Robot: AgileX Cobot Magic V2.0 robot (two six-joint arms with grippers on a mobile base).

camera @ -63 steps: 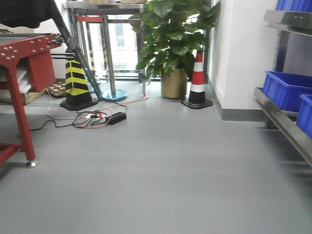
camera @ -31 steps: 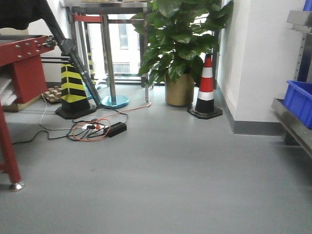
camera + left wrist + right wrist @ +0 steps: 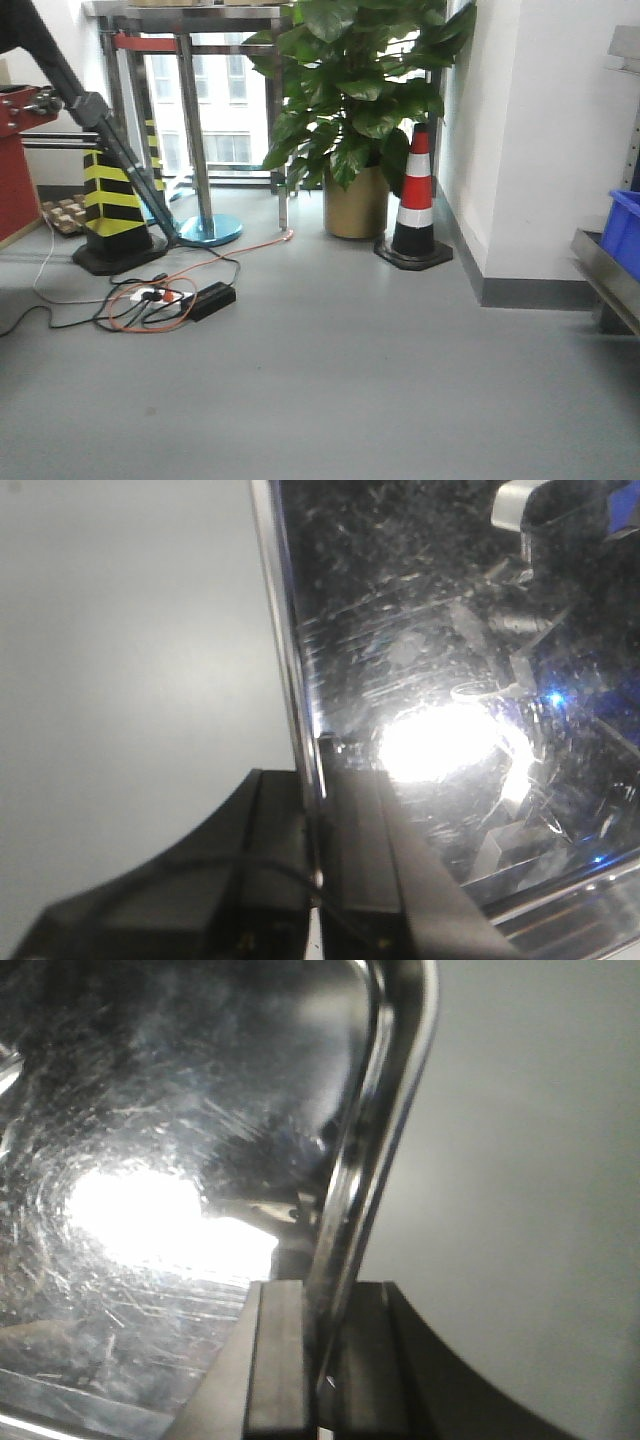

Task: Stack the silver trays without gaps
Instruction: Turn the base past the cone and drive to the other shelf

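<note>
Left wrist view: left gripper (image 3: 318,860) is clamped on the thin rim of a silver tray (image 3: 450,680), one finger on each side of the edge. The tray is held off the ground, with bare grey floor (image 3: 120,630) behind it. Its shiny scratched surface shows a strong light glare.

Front view, left to right:
- red frame (image 3: 20,110) at the edge
- black-yellow cone (image 3: 112,215)
- tangle of cables (image 3: 150,298) on the floor
- steel stand (image 3: 195,130)
- plant (image 3: 350,90) in a gold pot (image 3: 355,200)
- red-white cone (image 3: 413,200) by the wall
- blue bin (image 3: 625,230) on a shelf rail (image 3: 605,270) at far right

No trays, stack or table show in this view.

Right wrist view: right gripper (image 3: 318,1360) is closed on a rounded silver rim, fingers pinching it from both sides, with floor behind. This is probably the opposite edge of the same tray, but I cannot confirm that.

Progress: the pickup looks done, with the tray carried between both arms. No second tray or stack is in sight, so the stacking itself is not yet done. Still to do, by my read: reach the other trays, line up the corners, and seat this one flush so no gap shows.
</note>
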